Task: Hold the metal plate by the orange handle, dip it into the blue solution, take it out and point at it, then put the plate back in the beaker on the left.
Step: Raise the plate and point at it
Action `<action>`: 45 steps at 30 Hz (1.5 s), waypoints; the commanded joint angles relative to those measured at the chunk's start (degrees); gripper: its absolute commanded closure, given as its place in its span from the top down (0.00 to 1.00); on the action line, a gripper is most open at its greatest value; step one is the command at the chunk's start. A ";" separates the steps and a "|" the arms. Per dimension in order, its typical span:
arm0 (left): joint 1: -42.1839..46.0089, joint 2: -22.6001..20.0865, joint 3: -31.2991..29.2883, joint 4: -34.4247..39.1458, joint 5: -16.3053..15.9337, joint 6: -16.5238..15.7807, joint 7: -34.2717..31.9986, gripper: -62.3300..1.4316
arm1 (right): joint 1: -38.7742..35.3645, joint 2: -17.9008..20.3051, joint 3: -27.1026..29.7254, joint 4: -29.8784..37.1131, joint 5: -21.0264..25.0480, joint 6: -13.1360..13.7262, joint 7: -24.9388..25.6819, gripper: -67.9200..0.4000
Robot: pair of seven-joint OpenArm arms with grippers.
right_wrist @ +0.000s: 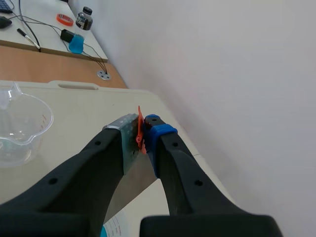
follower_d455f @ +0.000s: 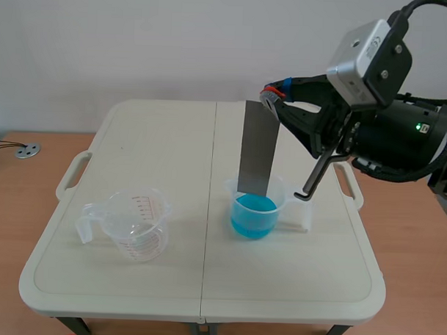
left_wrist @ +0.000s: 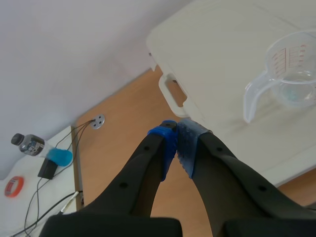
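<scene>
A grey metal plate (follower_d455f: 258, 148) hangs upright from my right gripper (follower_d455f: 273, 97), which is shut on its orange handle (right_wrist: 140, 131). The plate's lower edge sits at the rim of the beaker of blue solution (follower_d455f: 255, 210); whether it touches the liquid I cannot tell. An empty clear measuring beaker (follower_d455f: 135, 223) stands on the left half of the table. My left gripper (left_wrist: 177, 132) is shut on nothing, off the table's left side above the wooden floor, with the empty beaker (left_wrist: 289, 79) to its right. The left arm does not show in the scene view.
The white folding table (follower_d455f: 166, 136) has handle cut-outs on both sides. On a white side surface beyond the left gripper lie cables, a small dark bottle (left_wrist: 28, 143), a blue object (left_wrist: 59, 157) and a roll of orange tape (left_wrist: 14, 186).
</scene>
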 commanded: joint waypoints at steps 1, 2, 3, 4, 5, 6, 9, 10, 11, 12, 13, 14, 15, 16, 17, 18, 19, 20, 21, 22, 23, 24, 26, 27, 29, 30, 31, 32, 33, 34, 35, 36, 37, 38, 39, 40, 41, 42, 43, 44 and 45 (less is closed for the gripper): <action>-0.26 -1.27 0.85 0.72 -0.74 -0.50 -0.20 0.06 | 0.46 0.33 0.81 2.12 0.90 0.33 1.25 0.02; -0.31 -1.81 1.27 0.72 -0.76 -0.90 -0.15 0.06 | 0.22 0.33 1.07 2.82 0.90 0.33 1.29 0.02; -0.42 -2.36 1.70 0.72 -0.76 -0.90 -0.17 0.06 | 0.02 0.31 1.31 3.45 0.90 0.33 1.33 0.02; -0.83 -2.78 2.14 0.72 -0.76 -0.94 0.00 0.06 | 0.00 0.33 1.60 3.98 0.92 0.33 1.42 0.02; -1.42 -3.04 2.47 0.72 -0.76 -0.90 0.42 0.06 | 0.00 0.33 1.88 4.39 0.92 0.33 1.44 0.02; -2.10 -3.26 2.80 0.72 -0.76 -0.94 1.16 0.06 | 0.02 0.31 2.19 4.74 0.94 0.33 1.46 0.02; -4.42 -3.80 4.09 0.72 -0.74 -0.94 3.08 0.06 | 0.02 0.31 2.99 5.79 1.11 0.33 1.51 0.02; -5.16 -4.02 4.70 0.72 -0.72 -0.96 3.61 0.06 | 0.02 0.31 3.28 6.10 1.14 0.33 1.51 0.02; -5.88 -4.39 5.35 0.72 -0.70 -1.05 4.33 0.06 | 0.02 0.31 3.50 6.43 1.16 0.33 1.66 0.02; -6.60 -4.70 6.05 0.72 -0.52 -1.05 4.61 0.06 | 0.02 0.31 3.74 6.84 1.16 0.33 1.73 0.02; -7.30 -4.98 6.75 0.72 -0.31 -0.96 5.01 0.06 | 0.02 0.31 3.93 7.19 1.16 0.33 1.75 0.02; -8.07 -5.29 7.54 0.72 -0.33 -1.03 5.70 0.06 | 0.02 0.31 4.13 7.50 1.16 0.33 1.79 0.02; -8.92 -5.57 8.39 0.72 -0.33 -1.03 6.45 0.06 | 0.02 0.33 4.17 7.80 1.18 0.33 1.86 0.02; -9.81 -5.70 9.18 0.72 -0.26 -1.01 7.13 0.06 | 0.02 0.33 4.28 8.11 1.16 0.33 1.84 0.02; -10.78 -5.75 9.92 0.72 -0.15 -1.03 7.72 0.06 | 0.02 0.31 4.44 8.39 1.16 0.33 1.84 0.02; -11.76 -5.73 10.69 0.72 0.24 -1.03 8.24 0.06 | 0.02 0.31 4.46 8.66 1.16 0.33 1.84 0.02; -12.83 -5.75 11.47 0.72 0.59 -1.03 8.92 0.06 | 0.02 0.31 4.61 8.90 1.18 0.33 1.86 0.02; -13.94 -5.73 12.35 0.72 1.33 -1.01 9.42 0.06 | 0.02 0.31 4.76 9.18 1.18 0.33 1.86 0.02; -15.08 -5.73 13.35 0.72 2.08 -1.01 9.99 0.06 | 0.02 0.31 4.83 9.42 1.18 0.33 1.86 0.02; -16.31 -5.73 14.43 0.72 2.62 -1.01 10.62 0.06 | 0.02 0.31 4.92 9.64 1.18 0.33 1.86 0.02; -17.44 -5.73 15.54 0.70 3.34 -1.01 11.26 0.06 | 0.02 0.31 4.92 9.84 1.18 0.33 1.86 0.02; -18.69 -5.73 16.76 0.70 3.89 -0.92 12.04 0.06 | 0.02 0.31 4.92 9.94 1.18 0.33 1.86 0.02; -21.24 -5.73 19.32 0.57 5.14 -0.87 13.29 0.06 | 0.02 0.31 4.92 10.14 1.18 0.33 1.86 0.02; -22.53 -5.73 20.57 0.37 5.57 -0.85 13.79 0.06 | 0.02 0.31 4.92 10.25 1.18 0.33 1.86 0.02; -25.27 -5.73 23.12 0.02 6.47 -0.85 14.95 0.06 | 0.02 0.31 4.92 10.56 1.18 0.33 1.86 0.02; -26.67 -5.70 24.39 -0.26 6.84 -0.85 15.45 0.06 | 0.02 0.31 4.92 10.64 1.29 0.33 1.84 0.02; -28.04 -5.70 25.68 -0.57 7.10 -0.85 16.11 0.06 | 0.02 0.31 4.92 10.73 1.31 0.33 1.84 0.02; -29.53 -5.70 27.02 -0.98 7.32 -0.85 16.83 0.06 | 0.02 0.31 4.92 10.75 1.31 0.33 1.84 0.02; -30.93 -5.70 28.33 -1.51 7.54 -0.85 17.31 0.06 | 0.02 0.31 4.92 10.78 1.31 0.33 1.84 0.02; -32.39 -5.70 29.62 -2.12 7.74 -0.85 17.84 0.06 | 0.02 0.31 4.92 10.78 1.31 0.33 1.84 0.02; -33.79 -5.70 30.91 -2.84 8.07 -0.85 18.21 0.06 | 0.02 0.31 4.92 10.80 1.31 0.33 1.84 0.02; -35.17 -5.70 32.17 -3.58 8.61 -0.85 18.47 0.06 | 0.02 0.31 4.92 10.80 1.31 0.33 1.84 0.03; -36.54 -5.70 33.51 -4.37 9.22 -0.85 18.86 0.06 | 0.02 0.31 4.92 10.80 1.31 0.33 1.84 0.02; -37.92 -5.68 34.82 -5.18 9.40 -0.85 19.43 0.06 | 0.02 0.31 4.92 10.80 1.31 0.33 1.84 0.02; -39.26 -5.68 36.09 -6.08 9.62 -0.85 19.61 0.06 | 0.02 0.31 4.92 10.80 1.31 0.33 1.84 0.03; -40.46 -5.68 37.29 -7.02 9.68 -0.85 19.56 0.06 | 0.02 0.31 4.92 10.80 1.31 0.33 1.84 0.02; -41.75 -5.68 38.53 -8.00 9.84 -0.85 19.56 0.06 | 0.02 0.31 4.92 10.80 1.31 0.33 1.84 0.02; -42.99 -5.66 39.78 -9.01 10.05 -0.85 19.56 0.06 | 0.02 0.31 4.92 10.80 1.31 0.33 1.84 0.03; -44.24 -5.57 40.96 -9.99 10.25 -0.85 19.56 0.06 | 0.02 0.31 4.92 10.80 1.31 0.33 1.84 0.02; -45.51 -5.38 42.07 -10.99 10.71 -0.85 19.61 0.06 | 0.02 0.31 4.92 10.80 1.31 0.33 1.81 0.02; -46.80 -5.20 43.23 -12.02 11.26 -0.85 19.63 0.06 | 0.02 0.31 4.92 10.80 1.31 0.33 1.81 0.02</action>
